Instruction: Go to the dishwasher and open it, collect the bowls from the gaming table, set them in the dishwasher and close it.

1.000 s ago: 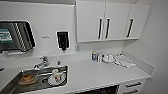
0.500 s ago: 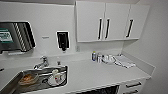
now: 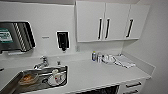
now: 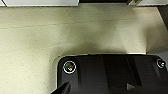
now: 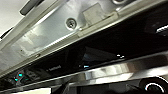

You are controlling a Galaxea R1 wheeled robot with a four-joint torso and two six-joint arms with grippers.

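Note:
The dishwasher (image 3: 101,90) appears in the head view as a dark gap under the white counter (image 3: 100,75), right of the sink. The right wrist view looks from close by at the dishwasher (image 5: 110,71): a steel door edge with a dark slot above it, so the door stands ajar. Small teal lights (image 5: 19,75) glow on the door's top edge. A metal strip (image 5: 50,35) with a screw runs under the counter above the slot. The bowls and the gaming table are out of view.
A steel sink (image 3: 10,86) with a tap (image 3: 42,62) holds dishes and a mug. Bottles (image 3: 96,57) and a cloth (image 3: 123,61) sit at the counter's back. White wall cabinets (image 3: 107,21) hang above. The left wrist view looks down on a pale speckled floor (image 4: 50,37).
The whole head picture has stayed nearly the same, so the camera has kept still. The things on the counter and in the sink keep their places.

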